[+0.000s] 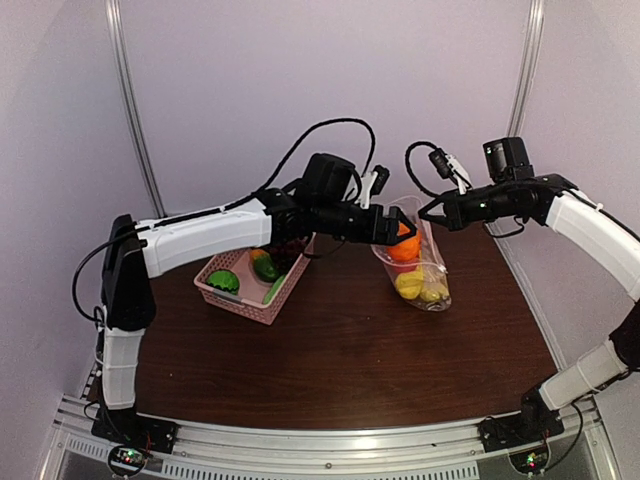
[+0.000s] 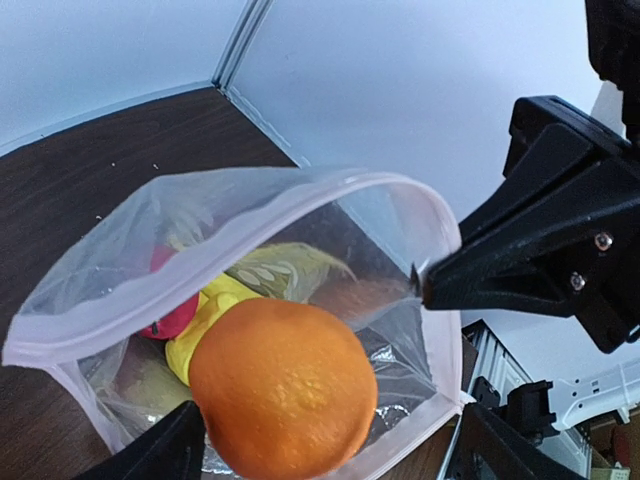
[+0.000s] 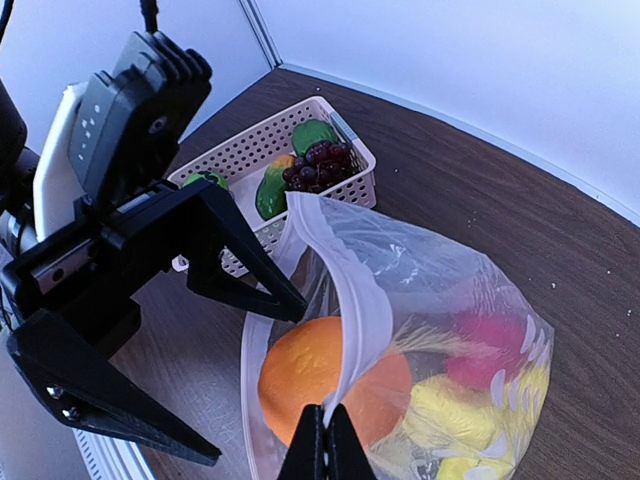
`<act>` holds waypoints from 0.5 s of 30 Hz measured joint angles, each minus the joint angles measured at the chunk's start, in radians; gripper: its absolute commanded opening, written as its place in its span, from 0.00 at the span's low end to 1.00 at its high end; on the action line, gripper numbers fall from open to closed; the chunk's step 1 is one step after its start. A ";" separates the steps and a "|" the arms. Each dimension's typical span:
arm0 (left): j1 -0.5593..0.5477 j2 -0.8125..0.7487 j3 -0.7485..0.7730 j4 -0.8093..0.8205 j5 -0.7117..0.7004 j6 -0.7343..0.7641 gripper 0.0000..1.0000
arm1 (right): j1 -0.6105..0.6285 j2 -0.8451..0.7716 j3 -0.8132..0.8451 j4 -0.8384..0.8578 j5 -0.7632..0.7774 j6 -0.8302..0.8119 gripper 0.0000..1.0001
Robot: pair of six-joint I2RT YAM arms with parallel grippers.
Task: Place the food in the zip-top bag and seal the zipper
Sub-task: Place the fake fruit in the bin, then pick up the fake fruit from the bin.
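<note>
Dark brown wood forms the surface [image 1: 340,350], with pale walls behind it. From above, a pink basket [image 1: 215,292] sits left of centre with green pieces and grapes [image 1: 290,250] inside. The clear bag [image 1: 437,268] stands well to its right, mouth up, with yellow food [image 1: 412,285] low inside. An orange [image 1: 403,250] sits at the bag's mouth, and the left fingers [image 1: 397,227] reach in around it from the left. The right fingers [image 1: 432,212] meet the bag's top edge from the other side.

Seen from the left wrist, the orange [image 2: 283,388] fills the bag's mouth, resting on a yellow piece [image 2: 205,320] beside a red one [image 2: 165,322]. The left fingers [image 2: 150,455] are spread wide in the lower corners, the orange between them; the right-hand one is clearly apart from it. The right fingers [image 2: 500,270] pinch the far rim of the bag [image 2: 100,290].

In the right wrist view, the right fingers [image 3: 325,450] are closed on the bag's edge, right on the pale zipper strip [image 3: 352,300], holding the mouth up. The left fingers [image 3: 250,265] stand open at the mouth, with the orange [image 3: 295,380] just beyond their tips inside the bag [image 3: 450,280]. Behind them, the basket [image 3: 230,160] holds grapes and green pieces.
</note>
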 measured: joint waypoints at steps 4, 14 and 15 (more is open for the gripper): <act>0.000 -0.061 -0.023 -0.048 -0.016 0.066 0.93 | -0.010 0.000 0.008 -0.010 0.000 0.000 0.00; 0.031 -0.485 -0.294 -0.089 -0.220 0.219 0.95 | -0.080 0.057 0.079 -0.040 -0.040 0.014 0.00; 0.047 -0.516 -0.326 -0.106 -0.247 0.220 0.94 | -0.088 0.064 0.104 -0.051 -0.040 0.009 0.00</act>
